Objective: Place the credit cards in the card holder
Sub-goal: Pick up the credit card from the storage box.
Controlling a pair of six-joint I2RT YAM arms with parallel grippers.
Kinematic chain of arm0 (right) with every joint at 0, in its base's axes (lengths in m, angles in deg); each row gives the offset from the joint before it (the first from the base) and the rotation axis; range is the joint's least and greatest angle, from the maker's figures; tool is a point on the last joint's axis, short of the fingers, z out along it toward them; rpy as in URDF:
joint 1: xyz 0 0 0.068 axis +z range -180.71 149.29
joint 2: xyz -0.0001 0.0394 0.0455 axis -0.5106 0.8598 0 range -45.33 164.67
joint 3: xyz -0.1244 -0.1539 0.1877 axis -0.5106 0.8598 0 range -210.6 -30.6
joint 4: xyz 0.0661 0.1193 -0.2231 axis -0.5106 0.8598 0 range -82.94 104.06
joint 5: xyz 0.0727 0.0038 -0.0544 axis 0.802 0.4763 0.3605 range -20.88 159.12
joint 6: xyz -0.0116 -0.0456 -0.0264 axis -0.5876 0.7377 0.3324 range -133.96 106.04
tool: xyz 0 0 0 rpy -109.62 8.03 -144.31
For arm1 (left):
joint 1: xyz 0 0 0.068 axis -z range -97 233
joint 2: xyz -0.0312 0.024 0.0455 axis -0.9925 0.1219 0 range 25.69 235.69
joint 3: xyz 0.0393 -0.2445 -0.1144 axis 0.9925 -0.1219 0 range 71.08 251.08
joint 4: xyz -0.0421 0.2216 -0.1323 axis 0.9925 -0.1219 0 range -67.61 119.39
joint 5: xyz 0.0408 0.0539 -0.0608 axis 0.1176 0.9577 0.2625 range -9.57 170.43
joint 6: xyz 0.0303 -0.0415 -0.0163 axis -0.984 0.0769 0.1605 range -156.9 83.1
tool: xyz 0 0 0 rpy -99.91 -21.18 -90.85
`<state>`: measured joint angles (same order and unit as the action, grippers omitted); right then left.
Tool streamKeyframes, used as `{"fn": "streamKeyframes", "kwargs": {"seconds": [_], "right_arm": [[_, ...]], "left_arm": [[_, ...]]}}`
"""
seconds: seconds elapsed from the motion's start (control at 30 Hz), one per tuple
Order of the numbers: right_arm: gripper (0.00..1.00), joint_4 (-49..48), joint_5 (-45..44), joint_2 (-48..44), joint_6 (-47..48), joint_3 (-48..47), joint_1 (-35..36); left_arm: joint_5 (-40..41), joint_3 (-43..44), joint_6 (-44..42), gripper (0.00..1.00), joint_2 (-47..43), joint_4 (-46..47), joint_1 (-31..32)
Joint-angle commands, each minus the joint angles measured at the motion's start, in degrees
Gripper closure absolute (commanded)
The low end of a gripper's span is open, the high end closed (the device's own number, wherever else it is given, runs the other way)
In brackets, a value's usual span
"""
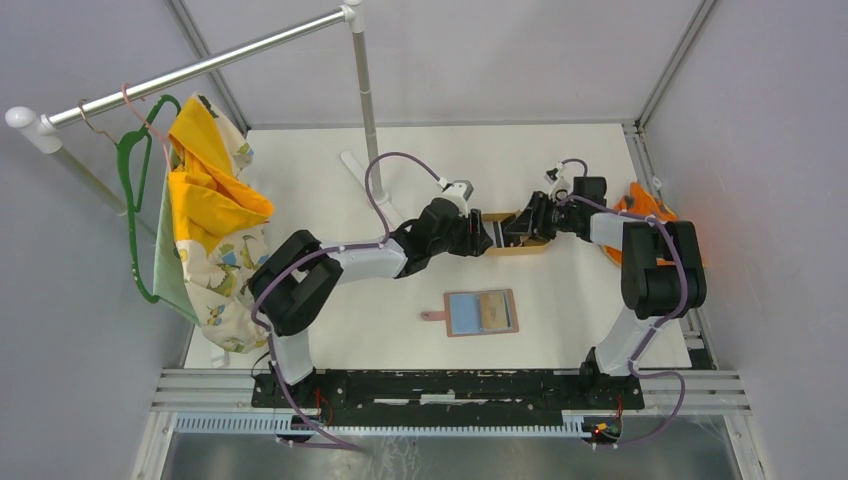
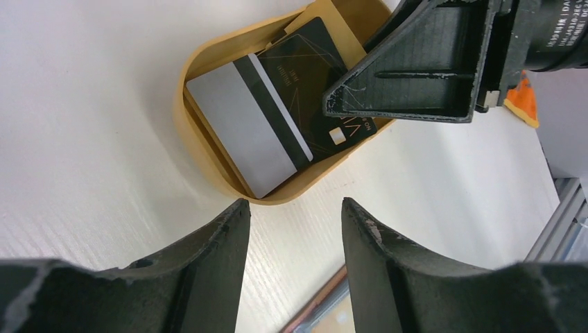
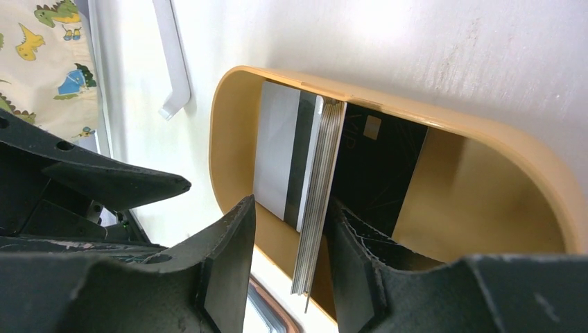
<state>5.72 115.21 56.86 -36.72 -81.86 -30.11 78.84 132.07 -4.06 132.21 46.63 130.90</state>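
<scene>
While both arms meet over the tan oval tray [image 2: 182, 125] at the far middle of the white desk [image 1: 560, 300], the credit cards [image 2: 277, 104] lie inside its smooth raised rim. Uppermost is a silver-grey card [image 2: 229, 125], flat and matte, crossed lengthwise by a dark magnetic stripe. It overlaps a glossy black card [image 2: 312, 69] printed with fine line patterns and carrying a small metallic chip. In the right wrist view the cards appear as a thin stack [image 3: 320, 187] seen edge-on, with pale layered edges.

The left gripper [image 2: 295, 208] stands just short of the tray's rounded end, jaws partway apart with nothing between them. Its fingers are black, rough-surfaced plastic, scuffed along the edges.

The right gripper [image 3: 291, 205] has its jaws partway apart, one finger on each side of the stack's edge. Whether the pads press on the cards cannot be told.

The card holder [image 1: 482, 312], made of reddish-brown leather, lies open and flat on the desk nearer the arm bases, well apart from the tray. Its snap tab points left, and its inner faces show a blue-grey panel and a tan one.
</scene>
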Motion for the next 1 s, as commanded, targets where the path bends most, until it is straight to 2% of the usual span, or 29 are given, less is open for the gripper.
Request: {"fn": "streamKeyframes", "kwargs": {"seconds": [0.0,0.33,0.53,0.63,0.8,0.97], "right_arm": [[0.53,-2.27,2.80,-1.82,-1.27,-0.34,-0.26],[0.53,-0.08,1.49,-1.23,0.35,-0.15,-4.45],[0.59,1.14,-0.30,-1.13,1.37,-0.15,-5.25],[0.63,1.25,-1.79,-1.34,2.16,-0.15,-5.73],[0.77,1.23,-2.92,-2.43,2.33,0.36,-6.83],[0.83,2.60,-3.87,-3.87,2.83,0.77,-7.45]], "left_arm": [[0.77,-1.05,-2.67,0.42,-4.39,0.72,-0.14],[0.97,-5.37,-3.11,0.42,-11.31,-0.27,-0.17],[1.10,-8.13,-3.22,0.42,-14.88,-0.62,-0.17],[1.19,-9.11,-3.39,0.42,-16.51,-0.96,-0.17],[1.41,-11.00,-3.57,0.42,-19.40,-1.42,-0.21],[1.24,-12.90,-3.57,0.42,-22.40,-1.46,-0.18]]}}
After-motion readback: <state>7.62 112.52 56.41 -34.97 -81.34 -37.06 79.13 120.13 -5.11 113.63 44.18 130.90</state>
